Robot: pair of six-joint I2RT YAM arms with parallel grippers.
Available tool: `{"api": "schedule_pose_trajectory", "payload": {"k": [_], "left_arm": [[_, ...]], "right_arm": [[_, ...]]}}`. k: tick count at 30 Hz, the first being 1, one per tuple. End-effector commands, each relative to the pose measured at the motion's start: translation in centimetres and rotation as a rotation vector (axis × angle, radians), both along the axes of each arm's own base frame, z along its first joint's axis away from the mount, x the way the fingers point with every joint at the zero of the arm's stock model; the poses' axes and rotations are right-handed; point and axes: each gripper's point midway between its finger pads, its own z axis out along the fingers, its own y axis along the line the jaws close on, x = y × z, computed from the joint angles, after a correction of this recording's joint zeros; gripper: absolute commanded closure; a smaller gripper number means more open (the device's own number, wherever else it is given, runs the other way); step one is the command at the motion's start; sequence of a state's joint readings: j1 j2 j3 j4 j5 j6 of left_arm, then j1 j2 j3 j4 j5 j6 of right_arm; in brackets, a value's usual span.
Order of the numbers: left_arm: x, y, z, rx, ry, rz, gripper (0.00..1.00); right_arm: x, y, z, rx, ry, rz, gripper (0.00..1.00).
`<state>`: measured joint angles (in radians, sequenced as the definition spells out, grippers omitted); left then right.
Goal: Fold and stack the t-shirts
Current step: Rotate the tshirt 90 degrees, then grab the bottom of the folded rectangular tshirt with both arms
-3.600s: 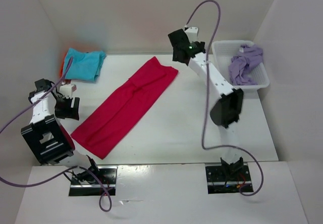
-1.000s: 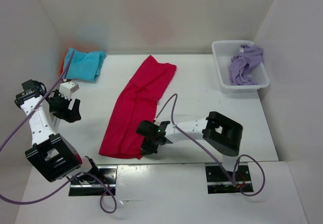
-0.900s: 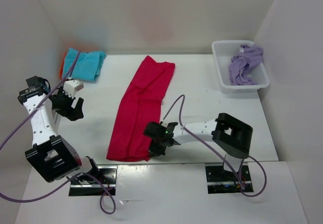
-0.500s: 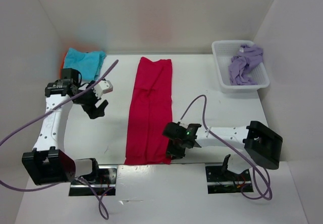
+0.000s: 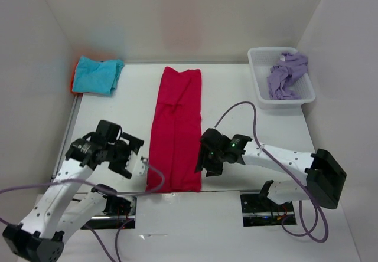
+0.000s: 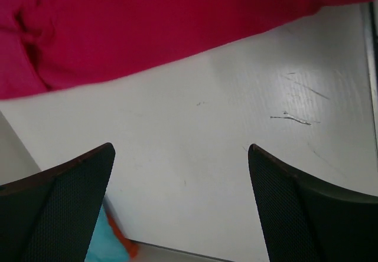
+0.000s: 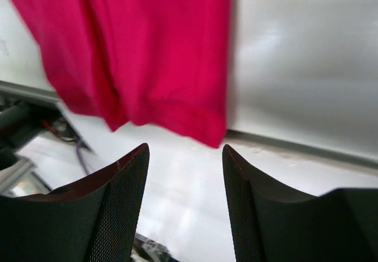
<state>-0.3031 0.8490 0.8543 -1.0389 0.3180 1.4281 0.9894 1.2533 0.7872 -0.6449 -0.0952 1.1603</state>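
Observation:
The magenta-red t-shirt (image 5: 177, 126) lies as a long folded strip from the back of the table to its near edge. My right gripper (image 5: 207, 163) sits just right of its near hem, open and empty; in the right wrist view (image 7: 186, 150) the red hem (image 7: 147, 55) lies beyond the fingertips. My left gripper (image 5: 133, 163) hovers just left of the same hem, wide open over bare table (image 6: 182, 150), with red cloth (image 6: 147, 26) ahead of it. A turquoise t-shirt (image 5: 98, 74) rests folded on an orange one (image 5: 75, 76) at the back left. The lavender t-shirt (image 5: 287, 73) is bunched in the basket.
The white mesh basket (image 5: 260, 94) stands at the back right corner. White walls close in the table on the left, back and right. The table's near edge (image 5: 224, 190) runs just below the red hem, with the arm bases on its near side.
The right gripper dragged the red shirt's near end round until the strip lies straight, then let go and opened. The left arm swung from the left wall to the hem and opened wider.

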Motion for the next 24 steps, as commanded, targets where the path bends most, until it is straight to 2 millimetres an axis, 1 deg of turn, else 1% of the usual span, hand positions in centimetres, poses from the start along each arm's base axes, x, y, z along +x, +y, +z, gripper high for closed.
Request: {"api": "schedule_pose_trajectory", "payload": {"k": [1, 2, 3, 4, 5, 6, 7, 9, 10, 11, 12, 13, 15, 16, 17, 19, 21, 22, 23, 24], "left_arm": [[-3.5, -2.0, -0.5, 0.035, -0.095, -0.38, 0.0], [-4.4, -2.7, -0.6, 0.021, -0.102, -0.447, 0.0], [-5.8, -3.9, -1.2, -0.015, -0.086, -0.531, 0.0], [-6.4, -4.4, -1.5, -0.023, -0.087, -0.573, 0.0], [-6.6, -5.4, -1.5, -0.032, -0.109, -0.629, 0.0], [-6.7, -5.8, -1.7, -0.03, -0.098, -0.654, 0.06], [-6.8, -6.0, -2.8, -0.004, -0.049, -0.675, 0.08], [-7.6, -6.9, -4.1, 0.017, 0.024, -0.741, 0.09], [-7.8, -7.4, -4.4, 0.014, 0.04, -0.765, 0.09], [-8.2, -7.6, -4.8, 0.023, 0.067, -0.788, 0.11], [-8.8, -8.5, -5.5, 0.028, 0.096, -0.841, 0.12], [-9.0, -8.8, -5.8, 0.034, 0.109, -0.861, 0.14], [-9.2, -9.6, -6.4, 0.041, 0.116, -0.906, 0.31], [-9.3, -10.3, -6.6, 0.043, 0.09, -0.938, 0.41], [-9.3, -10.2, -7.1, 0.061, 0.076, -0.958, 0.54], [-9.6, -9.4, -8.5, 0.124, 0.051, -1.011, 0.54], [-9.7, -8.8, -8.9, 0.153, 0.024, -1.033, 0.54], [-9.9, -8.1, -9.7, 0.189, 0.016, -1.056, 0.54], [-9.6, -8.0, -9.5, 0.194, -0.025, -1.061, 0.54], [-9.5, -7.6, -9.8, 0.212, -0.038, -1.066, 0.54]], "right_arm": [[-0.3, -0.2, -0.8, -0.042, 0.024, 0.145, 0.42], [-0.2, -0.2, -1.4, -0.054, 0.022, 0.166, 0.42], [-0.4, -0.3, -1.9, -0.069, 0.027, 0.203, 0.42], [-0.2, 0.0, -2.5, -0.073, 0.024, 0.215, 0.42], [-0.3, -0.2, -2.8, -0.075, 0.021, 0.225, 0.42], [-0.4, -0.5, -3.5, -0.087, 0.026, 0.234, 0.42], [0.0, -0.4, -3.2, -0.073, 0.014, 0.225, 0.42], [0.1, -0.7, -2.9, -0.053, -0.003, 0.213, 0.4], [0.3, -0.4, -2.4, -0.034, -0.02, 0.213, 0.4], [0.4, -0.8, -2.6, -0.034, -0.015, 0.193, 0.4], [0.6, -0.9, -2.5, -0.025, -0.023, 0.183, 0.4], [0.5, -1.1, -2.4, -0.019, -0.029, 0.183, 0.4], [0.6, -1.7, -2.5, -0.032, -0.034, 0.168, 0.4], [0.9, -1.8, -2.5, -0.034, -0.037, 0.167, 0.4], [1.1, -2.1, -2.5, -0.031, -0.04, 0.153, 0.4], [1.4, -2.2, -2.2, -0.022, -0.049, 0.142, 0.4], [1.6, -2.4, -2.4, -0.023, -0.048, 0.131, 0.4], [1.4, -2.3, -2.5, -0.012, -0.037, 0.127, 0.4], [1.2, -2.5, -2.8, -0.019, -0.031, 0.127, 0.4], [1.2, -2.2, -2.9, -0.01, -0.026, 0.131, 0.4]]}}
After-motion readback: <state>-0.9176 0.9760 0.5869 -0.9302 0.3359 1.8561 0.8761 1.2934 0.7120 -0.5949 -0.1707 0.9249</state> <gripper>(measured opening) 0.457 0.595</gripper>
